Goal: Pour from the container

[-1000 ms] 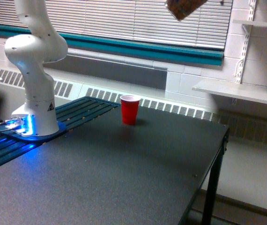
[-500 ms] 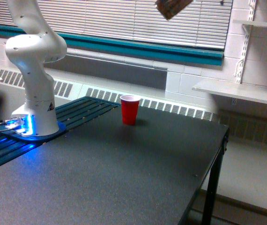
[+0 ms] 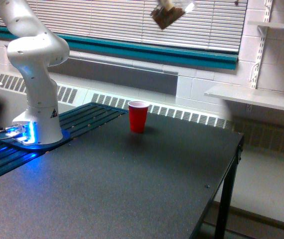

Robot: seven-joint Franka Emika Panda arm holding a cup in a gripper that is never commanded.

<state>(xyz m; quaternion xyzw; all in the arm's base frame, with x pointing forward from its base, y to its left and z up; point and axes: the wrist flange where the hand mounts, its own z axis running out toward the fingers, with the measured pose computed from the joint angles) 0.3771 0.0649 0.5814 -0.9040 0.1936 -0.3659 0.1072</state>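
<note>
high up, the container [image 3: 166, 15] at the top edge of the exterior view, tilted, brown grains visible inside, in front of the window blinds [image 3: 107, 20]. shifted toward the exterior view's left across 2 earlier frames, closer to a spot above the red cup [image 3: 138, 116], though not over it yet. nothing spilling so far. gripper out of view above the frame; grip impossible to judge. red cup upright on the dark table [image 3: 132, 189], near the white arm base [image 3: 37, 119]. probably still in the carry stage, pour yet to begin.
</note>
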